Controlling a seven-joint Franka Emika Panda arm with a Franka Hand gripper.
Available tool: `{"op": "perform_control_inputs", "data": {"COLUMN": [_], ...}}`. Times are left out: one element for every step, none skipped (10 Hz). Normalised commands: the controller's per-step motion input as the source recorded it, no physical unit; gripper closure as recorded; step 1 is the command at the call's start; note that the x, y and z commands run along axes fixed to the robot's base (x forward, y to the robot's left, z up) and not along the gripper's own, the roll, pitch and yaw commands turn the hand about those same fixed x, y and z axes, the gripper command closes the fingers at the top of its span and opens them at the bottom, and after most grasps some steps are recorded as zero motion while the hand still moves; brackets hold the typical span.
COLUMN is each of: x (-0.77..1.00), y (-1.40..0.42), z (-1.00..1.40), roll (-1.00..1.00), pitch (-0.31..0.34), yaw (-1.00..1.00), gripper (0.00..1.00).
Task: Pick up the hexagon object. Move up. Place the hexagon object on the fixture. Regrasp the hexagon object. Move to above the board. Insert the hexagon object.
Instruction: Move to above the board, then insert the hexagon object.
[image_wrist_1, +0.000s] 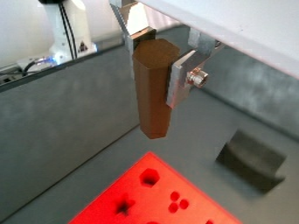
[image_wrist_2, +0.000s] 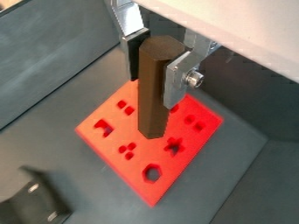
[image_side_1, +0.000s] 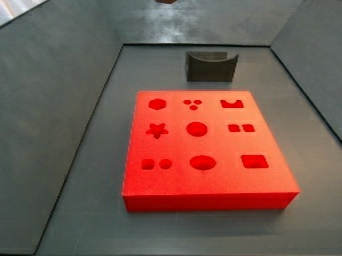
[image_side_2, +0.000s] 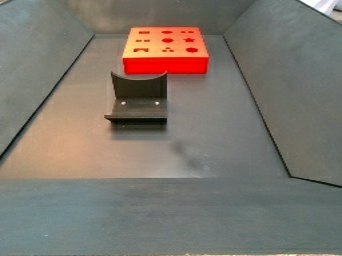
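My gripper (image_wrist_1: 156, 63) is shut on the hexagon object (image_wrist_1: 153, 92), a dark brown hexagonal peg held upright between the silver fingers; both wrist views show this (image_wrist_2: 156, 68). The peg (image_wrist_2: 153, 96) hangs high in the air with its lower end free. The red board (image_wrist_2: 111, 131) lies on the floor beneath, also in both side views (image_side_1: 201, 150) (image_side_2: 167, 48). The fixture (image_side_1: 211, 66) stands empty beyond the board, apart from it (image_side_2: 136, 97). Only a small brown tip (image_side_1: 166, 2) shows at one side view's edge.
Grey walls (image_side_1: 67, 110) slope up around the grey floor (image_side_2: 187, 150). The fixture also shows in both wrist views (image_wrist_1: 251, 160) (image_wrist_2: 30, 206). Cables and equipment (image_wrist_1: 52, 52) sit beyond one wall.
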Motion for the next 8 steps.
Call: {"op": "perform_control_inputs", "data": {"x": [-0.11, -0.08, 0.00, 0.00, -0.05, -0.21, -0.39, -0.32], "y": [-0.05, -0.03, 0.00, 0.43, 0.56, 0.45, 0.32, 0.13], "z": [0.01, 0.01, 0.00, -0.11, -0.59, -0.89, -1.00, -1.00], "roll": [-0.53, -0.34, -0.02, -0.20, -0.10, -0.07, -0.04, -0.03], "pitch": [-0.099, -0.069, 0.000, 0.007, 0.019, 0.006, 0.000, 0.000], "yaw": [-0.08, -0.05, 0.00, -0.25, -0.32, -0.47, -0.61, -0.78], "gripper": [1.00, 1.00, 1.00, 1.00, 1.00, 1.00, 1.00, 1.00]}}
